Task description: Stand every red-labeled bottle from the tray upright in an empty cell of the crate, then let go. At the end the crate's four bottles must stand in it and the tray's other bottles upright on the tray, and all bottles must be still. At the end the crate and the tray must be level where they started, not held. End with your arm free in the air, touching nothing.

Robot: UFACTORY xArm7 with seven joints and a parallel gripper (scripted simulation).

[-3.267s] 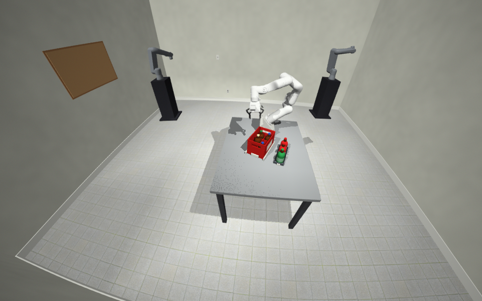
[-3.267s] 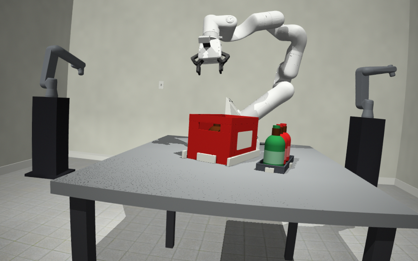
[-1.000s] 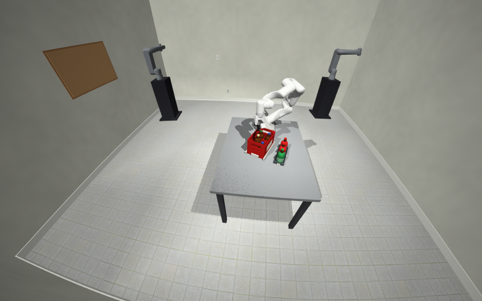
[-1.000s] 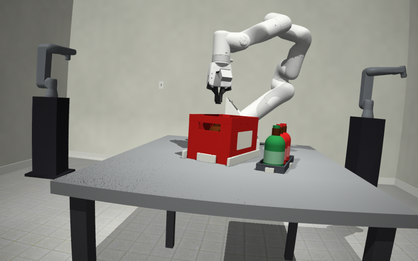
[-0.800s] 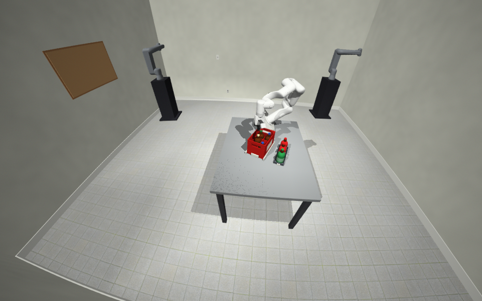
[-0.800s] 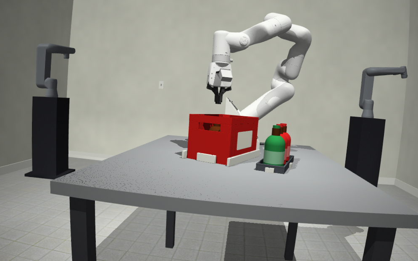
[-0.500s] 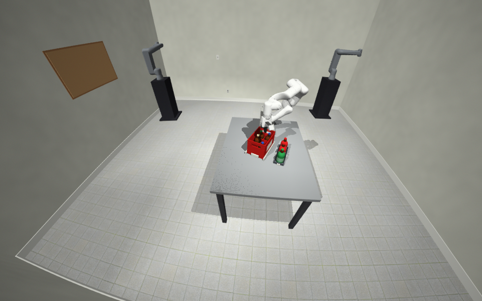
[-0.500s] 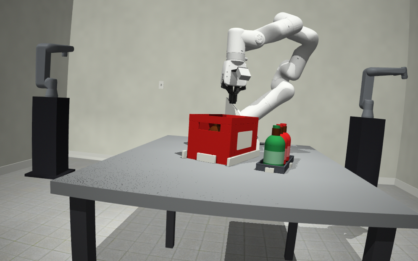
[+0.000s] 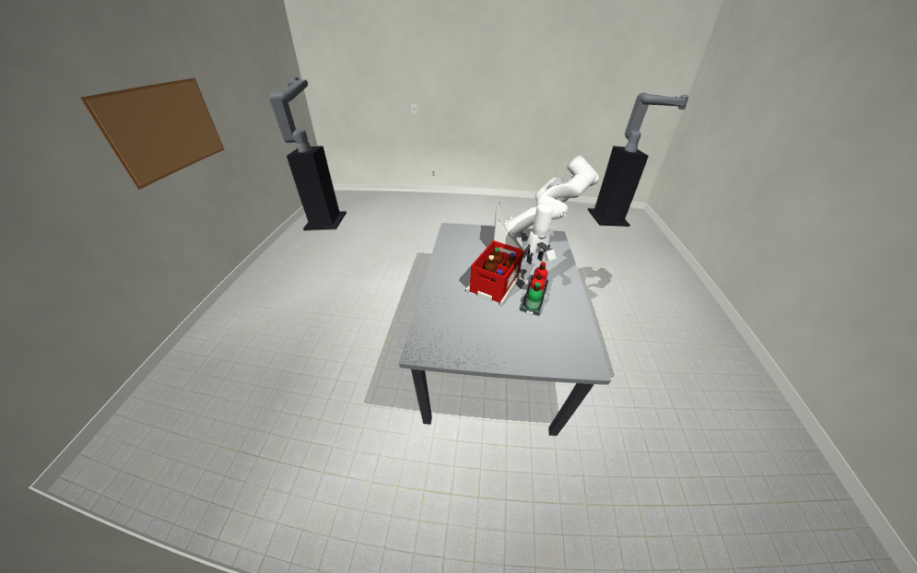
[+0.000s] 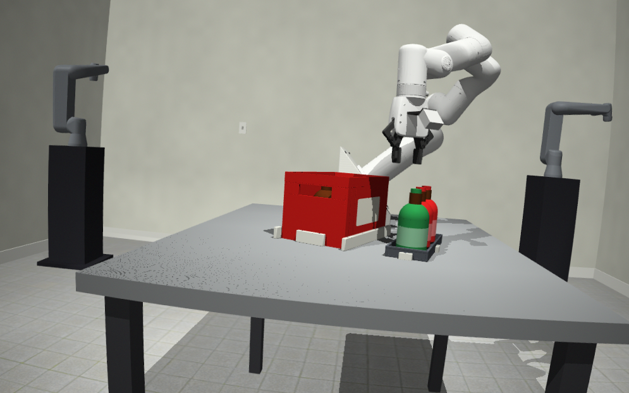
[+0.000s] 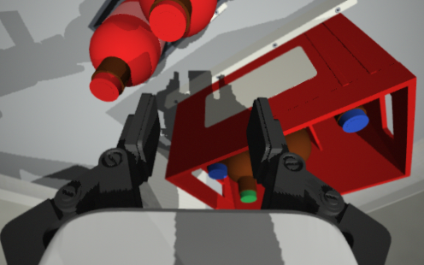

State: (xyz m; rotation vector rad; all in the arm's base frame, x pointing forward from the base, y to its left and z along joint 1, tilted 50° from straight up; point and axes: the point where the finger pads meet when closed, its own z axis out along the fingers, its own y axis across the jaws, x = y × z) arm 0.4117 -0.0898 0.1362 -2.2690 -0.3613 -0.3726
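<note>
The red crate [image 10: 334,210] stands on the grey table and holds brown bottles; two blue caps [image 11: 353,120] and a green cap [image 11: 248,197] show in the wrist view. To its right a dark tray [image 10: 413,249] carries a green-labeled bottle [image 10: 414,222] in front and two red-labeled bottles [image 10: 428,207] behind it, all upright. The wrist view shows both red bottles, one [image 11: 124,47] nearer and one [image 11: 178,17] farther. My gripper [image 10: 407,156] is open and empty, pointing down, in the air above the gap between the crate and the tray's far end [image 11: 203,115].
White blocks [image 10: 310,237] lie against the crate's base and the tray's edge. A thin white upright plate [image 10: 348,160] stands behind the crate near the arm's base. Two grey arms on black pedestals [image 10: 74,195] stand off the table.
</note>
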